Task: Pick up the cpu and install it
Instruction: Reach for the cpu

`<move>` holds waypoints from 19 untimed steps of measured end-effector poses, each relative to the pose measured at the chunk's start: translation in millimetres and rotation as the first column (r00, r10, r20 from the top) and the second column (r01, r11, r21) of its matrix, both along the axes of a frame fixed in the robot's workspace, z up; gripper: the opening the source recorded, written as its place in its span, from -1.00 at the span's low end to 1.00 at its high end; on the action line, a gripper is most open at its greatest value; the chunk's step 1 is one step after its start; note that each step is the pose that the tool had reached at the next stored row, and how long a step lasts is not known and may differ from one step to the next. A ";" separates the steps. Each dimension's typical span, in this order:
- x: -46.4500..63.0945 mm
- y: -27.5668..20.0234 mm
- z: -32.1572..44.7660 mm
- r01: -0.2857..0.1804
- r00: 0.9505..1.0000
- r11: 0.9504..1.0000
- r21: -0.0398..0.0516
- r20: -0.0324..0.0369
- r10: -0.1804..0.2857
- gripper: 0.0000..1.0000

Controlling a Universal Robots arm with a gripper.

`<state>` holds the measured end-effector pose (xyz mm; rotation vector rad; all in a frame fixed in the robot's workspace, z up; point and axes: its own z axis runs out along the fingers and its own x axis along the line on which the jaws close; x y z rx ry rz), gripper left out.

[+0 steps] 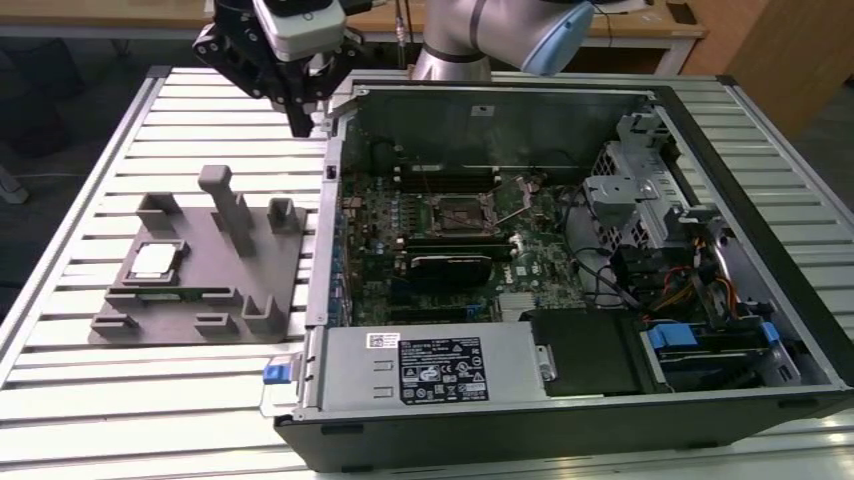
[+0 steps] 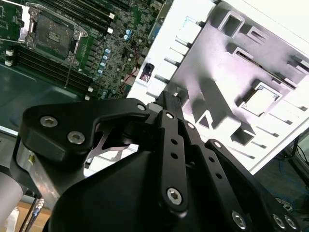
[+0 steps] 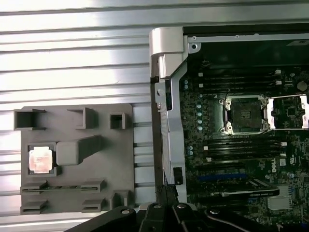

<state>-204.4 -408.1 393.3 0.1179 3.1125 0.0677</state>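
The cpu, a small silvery square chip, lies in a recess of the grey fixture plate on the slatted table, at the exterior view's left. Both wrist views show the cpu in that recess. My gripper hangs above the table by the far corner of the open computer case, well apart from the cpu. In both wrist views the gripper has its tips together with nothing between them. The black motherboard socket stands uncovered, its metal lid swung aside.
The open computer case lies on its side at the exterior view's right, its wall rising between fixture and motherboard. Upright posts stand on the fixture plate. A power supply and cables fill the near part of the case.
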 end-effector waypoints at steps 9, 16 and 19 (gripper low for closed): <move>-7.6 -0.8 0.0 0.000 1.000 1.000 0.000 0.000 0.000 -0.79; -15.7 -1.5 0.0 0.000 1.000 1.000 0.000 0.000 0.000 -0.79; -18.5 -1.8 0.0 0.000 1.000 1.000 0.000 0.000 0.000 -0.79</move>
